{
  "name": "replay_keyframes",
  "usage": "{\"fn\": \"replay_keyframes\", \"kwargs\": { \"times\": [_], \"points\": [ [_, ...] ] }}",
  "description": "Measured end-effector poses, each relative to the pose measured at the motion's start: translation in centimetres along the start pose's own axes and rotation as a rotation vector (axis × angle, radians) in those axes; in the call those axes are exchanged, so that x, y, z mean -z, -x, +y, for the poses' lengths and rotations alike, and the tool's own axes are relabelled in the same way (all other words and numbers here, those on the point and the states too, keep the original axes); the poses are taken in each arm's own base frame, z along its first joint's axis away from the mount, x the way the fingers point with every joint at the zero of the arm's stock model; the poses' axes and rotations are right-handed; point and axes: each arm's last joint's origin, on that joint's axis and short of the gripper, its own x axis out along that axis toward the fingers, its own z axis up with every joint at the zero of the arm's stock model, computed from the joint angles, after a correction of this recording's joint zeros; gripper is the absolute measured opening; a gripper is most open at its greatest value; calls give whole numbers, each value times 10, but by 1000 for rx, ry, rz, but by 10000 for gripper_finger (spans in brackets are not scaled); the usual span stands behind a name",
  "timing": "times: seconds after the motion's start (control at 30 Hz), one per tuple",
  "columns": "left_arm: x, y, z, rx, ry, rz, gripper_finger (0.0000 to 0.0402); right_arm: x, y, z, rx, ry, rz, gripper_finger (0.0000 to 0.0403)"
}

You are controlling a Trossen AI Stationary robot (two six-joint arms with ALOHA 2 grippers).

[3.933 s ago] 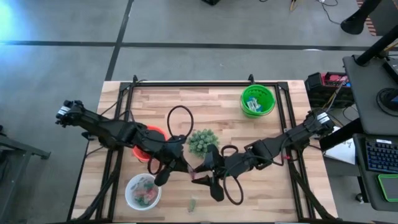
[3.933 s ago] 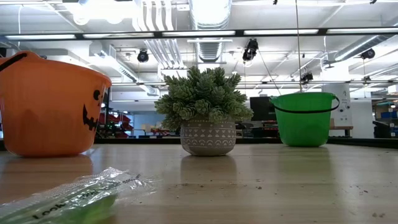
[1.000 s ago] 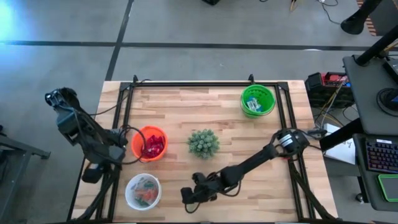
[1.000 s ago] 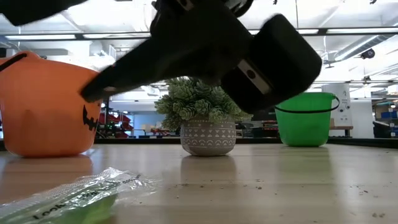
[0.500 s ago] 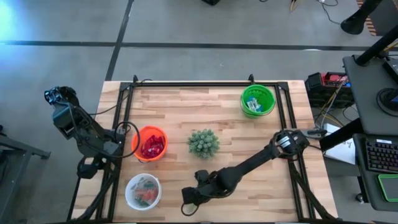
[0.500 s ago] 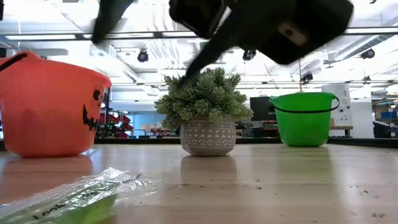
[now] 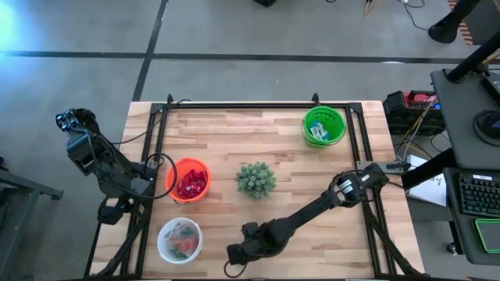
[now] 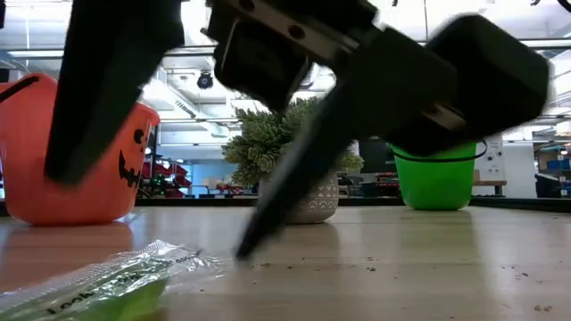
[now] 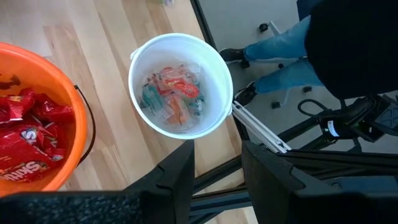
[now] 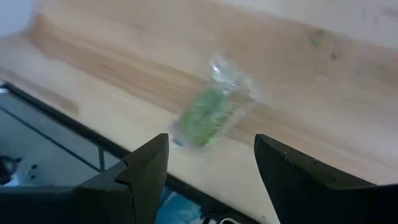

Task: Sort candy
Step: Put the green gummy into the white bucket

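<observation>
Candy (image 10: 211, 109) lies long axis toward one o'clock (right wrist view only); right gripper (image 10: 211, 180) hovers above, jaws wide.

I count three bowls on my desk (image 7: 258, 133): one orange bowl (image 7: 187, 180), one green bowl (image 7: 323, 126) and one white bowl (image 7: 180, 240). There is one potted plant (image 7: 255, 179) between them. One loose green candy packet (image 10: 214, 110) lies near the desk edge, and I have two arms over the desk.
</observation>
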Motion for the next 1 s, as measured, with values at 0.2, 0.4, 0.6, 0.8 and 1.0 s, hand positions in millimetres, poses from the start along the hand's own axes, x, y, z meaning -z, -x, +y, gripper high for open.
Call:
{"fn": "replay_keyframes", "kwargs": {
  "times": [0.2,0.4,0.6,0.8,1.0],
  "points": [
    [0,0,0,0,1,-1,114,2,-9,-1,4,-19,-7,223],
    [0,0,0,1,-1,0,114,0,-12,-2,6,-22,-18,215],
    [0,0,0,1,-2,-1,114,-4,-22,-3,5,-43,-17,214],
    [0,0,0,1,-3,0,114,-12,-31,-2,-15,-59,-8,214],
    [0,0,0,0,-25,0,114,-18,-33,-4,11,-83,-15,195]
  ]
}}
